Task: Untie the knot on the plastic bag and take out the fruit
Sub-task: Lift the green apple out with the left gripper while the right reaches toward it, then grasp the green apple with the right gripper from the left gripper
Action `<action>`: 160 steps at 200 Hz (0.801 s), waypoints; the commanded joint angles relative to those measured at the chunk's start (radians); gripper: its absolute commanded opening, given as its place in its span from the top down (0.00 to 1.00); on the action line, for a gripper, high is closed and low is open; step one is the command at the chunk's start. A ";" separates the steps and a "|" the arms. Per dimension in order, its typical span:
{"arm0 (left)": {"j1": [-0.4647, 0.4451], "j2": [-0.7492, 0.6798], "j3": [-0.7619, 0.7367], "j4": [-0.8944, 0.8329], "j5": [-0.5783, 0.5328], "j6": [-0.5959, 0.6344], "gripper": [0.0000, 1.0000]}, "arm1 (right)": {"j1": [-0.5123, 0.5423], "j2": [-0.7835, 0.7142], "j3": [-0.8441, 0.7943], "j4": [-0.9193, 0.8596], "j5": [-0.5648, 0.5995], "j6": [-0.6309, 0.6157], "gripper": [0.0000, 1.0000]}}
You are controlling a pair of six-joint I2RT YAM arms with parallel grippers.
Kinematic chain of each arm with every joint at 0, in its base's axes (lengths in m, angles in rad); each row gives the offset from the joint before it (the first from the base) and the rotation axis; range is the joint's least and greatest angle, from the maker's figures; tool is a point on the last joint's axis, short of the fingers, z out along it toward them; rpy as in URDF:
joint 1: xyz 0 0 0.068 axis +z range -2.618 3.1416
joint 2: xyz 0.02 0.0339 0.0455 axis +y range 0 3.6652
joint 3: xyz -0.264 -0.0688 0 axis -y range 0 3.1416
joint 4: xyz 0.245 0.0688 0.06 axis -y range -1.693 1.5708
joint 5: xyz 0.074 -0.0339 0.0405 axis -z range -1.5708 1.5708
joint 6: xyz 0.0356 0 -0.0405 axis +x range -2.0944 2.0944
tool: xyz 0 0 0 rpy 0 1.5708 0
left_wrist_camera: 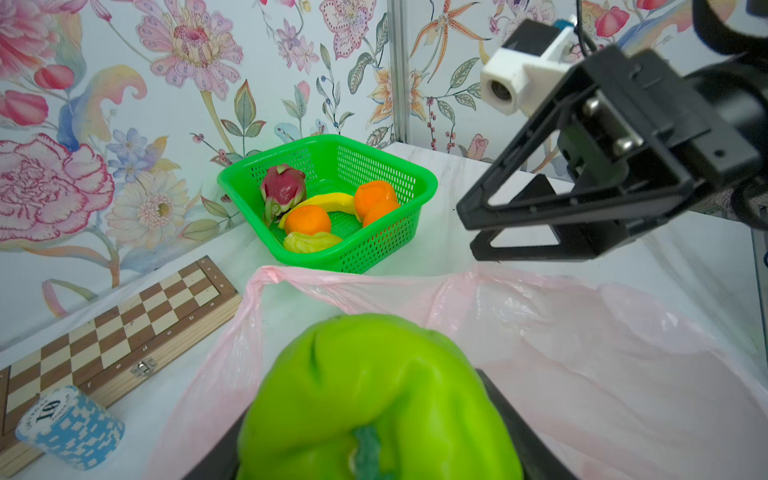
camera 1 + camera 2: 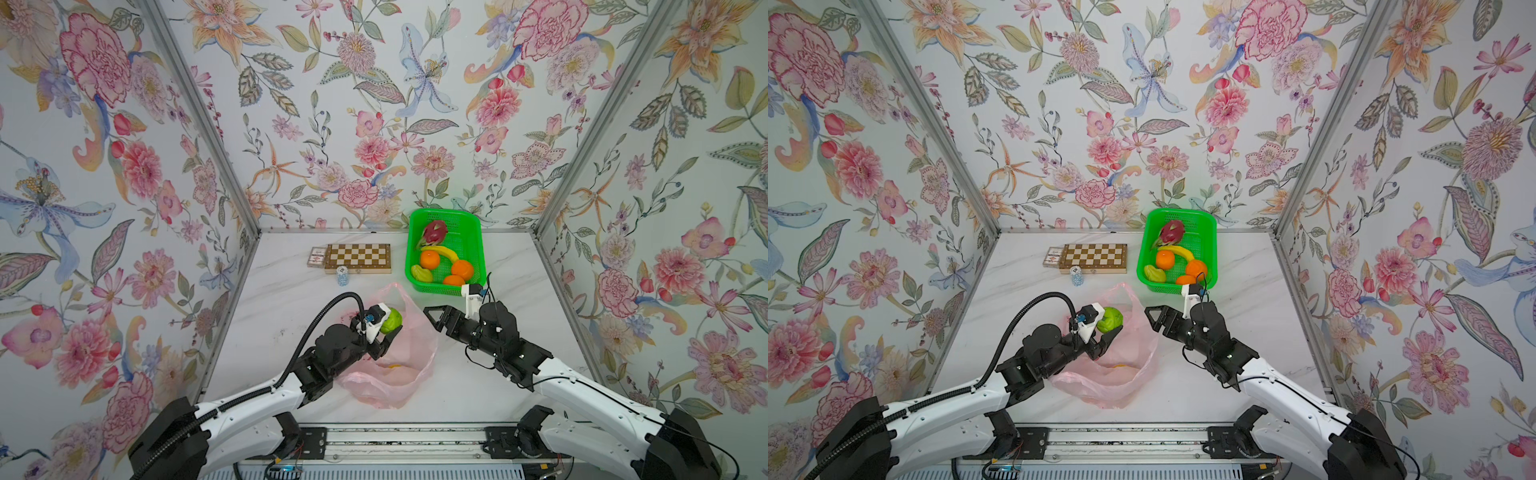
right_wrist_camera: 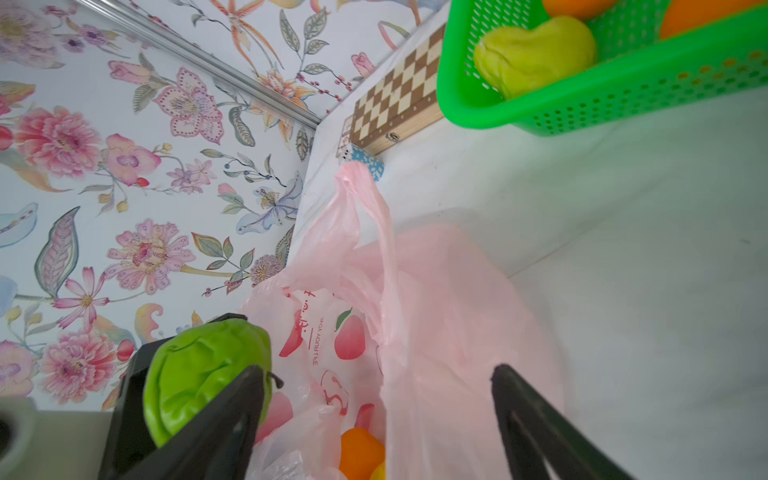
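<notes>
The plastic bag (image 2: 409,365) (image 2: 1133,370) lies crumpled mid-table, its mouth gaping. One loose handle strip (image 3: 357,195) stands up, and no knot shows. My left gripper (image 2: 388,326) (image 2: 1111,326) (image 1: 374,436) is shut on a green fruit (image 2: 390,321) (image 1: 374,395) (image 3: 199,374) and holds it above the bag's far edge. My right gripper (image 2: 431,319) (image 2: 1151,319) (image 3: 378,370) stands open just right of the bag with nothing between its fingers. An orange fruit (image 3: 359,449) lies inside the bag.
A green basket (image 2: 442,211) (image 1: 328,139) at the back right holds a dragon fruit (image 2: 434,233), oranges, a banana and a yellow fruit (image 2: 422,273). A chessboard (image 2: 357,257), a card box (image 2: 316,256) and a blue chip stack (image 2: 342,275) sit at the back.
</notes>
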 commanded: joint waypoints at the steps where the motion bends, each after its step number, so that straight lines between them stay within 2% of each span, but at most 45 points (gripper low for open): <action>1: 0.008 0.000 0.044 0.067 0.045 0.090 0.65 | -0.012 -0.043 0.060 0.015 -0.016 -0.021 0.05; 27: 0.008 0.013 0.061 0.125 0.078 0.115 0.65 | -0.015 -0.055 0.111 0.038 -0.090 -0.054 0.02; 69: 0.008 0.026 0.105 0.188 0.157 0.120 0.64 | -0.003 -0.002 0.176 0.068 -0.251 -0.077 0.01; 125: 0.008 0.034 0.171 0.205 0.251 0.111 0.64 | 0.052 0.086 0.234 0.110 -0.351 -0.094 0.02; 160: 0.008 0.038 0.183 0.207 0.278 0.104 0.64 | 0.081 0.122 0.250 0.136 -0.367 -0.091 0.08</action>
